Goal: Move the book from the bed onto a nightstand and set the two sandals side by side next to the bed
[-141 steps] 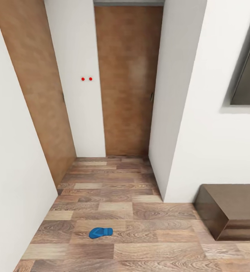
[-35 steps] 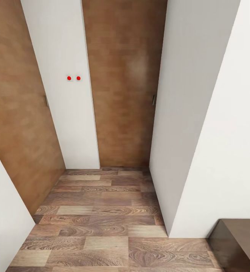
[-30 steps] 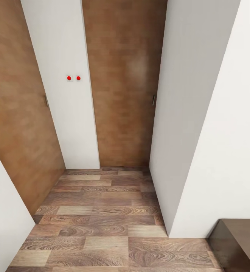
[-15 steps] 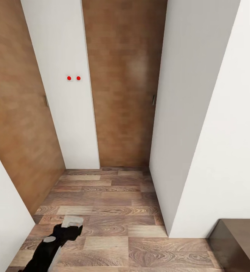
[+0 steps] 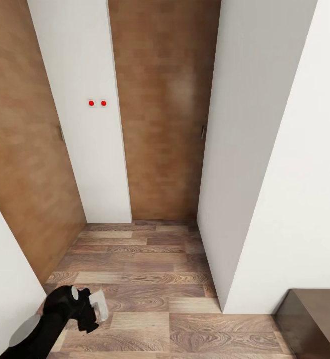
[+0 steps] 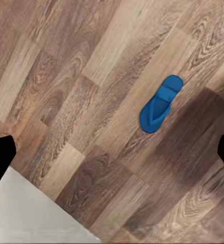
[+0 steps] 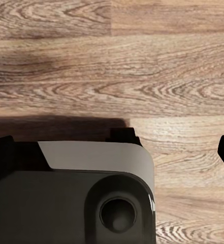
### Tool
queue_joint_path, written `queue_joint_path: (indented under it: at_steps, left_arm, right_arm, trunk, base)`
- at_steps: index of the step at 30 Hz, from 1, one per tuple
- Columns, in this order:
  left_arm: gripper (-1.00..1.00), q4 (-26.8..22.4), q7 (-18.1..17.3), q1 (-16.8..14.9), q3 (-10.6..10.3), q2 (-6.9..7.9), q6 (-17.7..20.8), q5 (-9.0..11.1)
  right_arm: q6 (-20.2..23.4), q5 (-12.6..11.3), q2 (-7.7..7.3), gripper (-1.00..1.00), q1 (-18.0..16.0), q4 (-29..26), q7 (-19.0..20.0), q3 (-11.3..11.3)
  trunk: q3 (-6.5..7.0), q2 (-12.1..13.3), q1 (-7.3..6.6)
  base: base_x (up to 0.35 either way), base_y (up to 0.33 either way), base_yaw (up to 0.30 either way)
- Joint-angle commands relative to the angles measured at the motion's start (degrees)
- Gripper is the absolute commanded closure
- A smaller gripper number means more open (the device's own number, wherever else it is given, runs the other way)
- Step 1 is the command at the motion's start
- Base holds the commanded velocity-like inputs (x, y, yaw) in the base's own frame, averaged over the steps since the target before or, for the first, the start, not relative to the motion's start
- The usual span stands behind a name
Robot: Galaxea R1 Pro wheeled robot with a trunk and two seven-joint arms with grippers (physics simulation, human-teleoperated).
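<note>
One bright blue sandal (image 6: 160, 104) lies flat on the wood-plank floor in the left wrist view. My left gripper (image 6: 112, 155) hangs above the floor and off to one side of the sandal. Its black fingertips (image 6: 0, 158) sit wide apart at the picture's edges, open and empty. In the head view the left gripper (image 5: 92, 306) shows at the lower left, over the floor near the white wall. My right gripper (image 7: 114, 150) is open over bare floor, just above my own grey base (image 7: 71, 198). The book, the bed and the nightstand are out of view.
Ahead is a short passage with a closed wooden door (image 5: 165, 109) at its end and another door (image 5: 25, 149) on the left. White walls (image 5: 264, 149) close in on both sides. A low dark brown cabinet (image 5: 312, 319) juts in at the lower right.
The camera moved forward early on, and the sandal left the head view. In the last second the view has held still while my left arm rose into it and swung left.
</note>
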Motion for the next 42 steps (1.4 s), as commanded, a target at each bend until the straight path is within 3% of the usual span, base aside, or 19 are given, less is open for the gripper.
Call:
queue_joint_path:
  at_steps: [1,5,8,10,12,13,14,15,18,23,31,42]
  left_arm:
    - [-1.00,0.01,-2.30,-0.33,-0.16,-0.02,0.08,-3.36]
    - [-1.00,1.45,-6.72,-1.06,-0.23,-0.77,-1.68,-12.71]
    - [-1.00,3.18,-6.09,-1.23,-0.31,-1.46,-2.10,-15.18]
    - [-1.00,4.61,-3.53,-1.30,-0.35,-2.03,-2.23,-16.11]
    - [-1.00,8.37,6.76,-1.36,-0.38,-3.44,-2.36,-16.89]
    - [-1.00,10.70,13.10,-1.38,-0.39,-4.16,-2.43,-16.94]
    - [-1.00,12.00,16.18,-1.39,-0.39,-4.47,-2.45,-16.88]
    - [-1.00,16.43,24.02,-1.40,-0.39,-5.35,-2.51,-16.31]
    - [-1.00,22.39,30.52,-1.41,-0.35,-6.65,-2.62,-14.78]
    - [-1.00,27.62,36.54,-1.41,-0.32,-8.51,-2.77,-13.13]
    - [-1.00,29.48,40.83,-1.41,-0.37,-9.93,-4.06,-12.33]
    - [-1.00,29.69,40.70,-1.41,-0.55,-11.41,-4.23,-12.35]
  right_arm:
    - [-0.12,-0.01,0.02,-1.00,0.00,-0.01,0.08,-0.18]
    - [-0.12,-0.01,0.00,-1.00,0.01,-0.03,0.09,-0.22]
    - [-0.12,-0.01,-0.02,-1.00,-0.01,-0.06,0.10,-0.21]
    - [-0.12,-0.01,-0.04,-1.00,-0.02,-0.06,0.10,-0.23]
    - [-0.12,-0.01,0.00,-1.00,0.00,-0.06,0.10,-0.25]
    - [-0.12,-0.01,0.00,-1.00,-0.01,-0.06,0.10,-0.24]
    - [-0.12,-0.01,0.01,-1.00,-0.02,-0.05,0.10,-0.24]
    - [-0.12,-0.01,0.01,-1.00,-0.03,-0.03,0.10,-0.25]
    - [-0.12,-0.03,0.02,-1.00,-0.02,-0.02,0.10,-0.23]
    - [-0.12,-0.07,0.02,-1.00,-0.03,-0.01,0.09,-0.23]
    - [-0.12,-0.02,0.02,-1.00,-0.01,-0.01,0.10,-0.25]
    - [-0.12,-0.01,0.02,-1.00,-0.02,-0.01,0.10,-0.24]
  trunk:
    - [-0.06,-0.03,0.00]
    - [-0.06,-0.03,0.00]
    - [-0.06,-0.03,0.00]
    - [-0.06,-0.03,0.00]
    - [-0.06,-0.03,0.00]
    - [-0.06,-0.03,0.00]
    - [-0.06,-0.03,0.00]
    - [-0.06,-0.03,0.00]
    - [-0.06,-0.03,0.00]
    - [-0.06,-0.03,0.00]
    - [-0.06,-0.03,0.00]
    - [-0.24,-0.43,0.22]
  base:
    - [0.000,0.000,0.000]
    - [0.000,0.000,0.000]
    - [0.000,0.000,0.000]
    - [0.000,0.000,0.000]
    - [0.000,0.000,0.000]
    - [0.000,0.000,0.000]
    - [0.000,0.000,0.000]
    - [0.000,0.000,0.000]
    - [0.000,0.000,0.000]
    - [0.000,0.000,0.000]
    - [0.000,0.000,0.000]
    - [0.000,0.000,0.000]
